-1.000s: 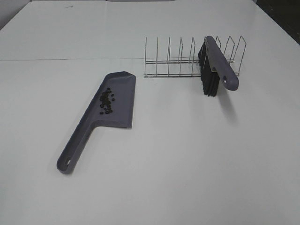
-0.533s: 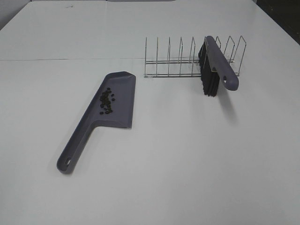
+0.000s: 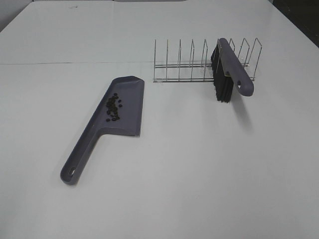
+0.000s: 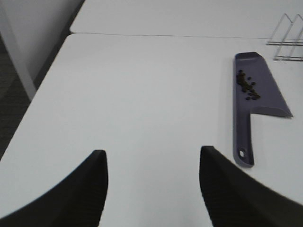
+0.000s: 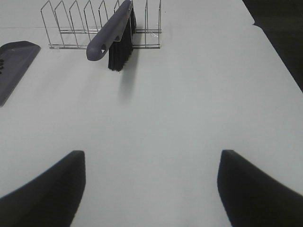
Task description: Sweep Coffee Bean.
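Note:
Several small dark coffee beans [image 3: 113, 107] [image 4: 247, 86] lie in a cluster inside the grey-purple dustpan [image 3: 129, 102] [image 4: 265, 90], which rests flat on the white table with its handle toward the near left. A brush with a grey-purple handle [image 3: 234, 65] [image 5: 106, 33] and black bristles [image 3: 222, 79] [image 5: 120, 53] stands slotted in the wire rack. My left gripper [image 4: 152, 182] is open over bare table, well away from the dustpan. Open too, my right gripper [image 5: 151, 182] hovers over bare table short of the brush. Neither arm shows in the high view.
A wire rack [image 3: 192, 62] [image 5: 78, 28] with several dividers stands at the back of the table. The table's left edge [image 4: 45, 94] and right edge [image 5: 274, 52] drop off to dark floor.

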### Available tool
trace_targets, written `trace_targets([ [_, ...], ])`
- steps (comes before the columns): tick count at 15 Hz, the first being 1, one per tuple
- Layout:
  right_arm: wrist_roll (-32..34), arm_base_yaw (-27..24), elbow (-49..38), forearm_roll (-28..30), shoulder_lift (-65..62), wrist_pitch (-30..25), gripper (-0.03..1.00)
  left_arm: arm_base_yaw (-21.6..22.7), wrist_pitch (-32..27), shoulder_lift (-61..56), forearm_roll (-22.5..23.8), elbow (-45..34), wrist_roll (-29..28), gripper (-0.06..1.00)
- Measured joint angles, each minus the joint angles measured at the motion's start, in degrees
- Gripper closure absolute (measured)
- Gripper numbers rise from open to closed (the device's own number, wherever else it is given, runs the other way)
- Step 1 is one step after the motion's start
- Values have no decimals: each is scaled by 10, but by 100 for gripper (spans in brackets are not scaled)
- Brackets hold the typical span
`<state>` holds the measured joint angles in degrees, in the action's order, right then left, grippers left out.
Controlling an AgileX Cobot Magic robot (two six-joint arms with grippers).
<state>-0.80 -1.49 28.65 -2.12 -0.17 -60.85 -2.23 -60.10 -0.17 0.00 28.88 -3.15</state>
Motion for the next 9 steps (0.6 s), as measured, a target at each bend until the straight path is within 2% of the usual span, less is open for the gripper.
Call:
trace_targets([
  [1,0,0,0,0,0,0,29,0,0,0,-34,-1,41,40],
  [9,0,0,0,0,0,0,29,0,1,0,-28,-1,32,40],
])
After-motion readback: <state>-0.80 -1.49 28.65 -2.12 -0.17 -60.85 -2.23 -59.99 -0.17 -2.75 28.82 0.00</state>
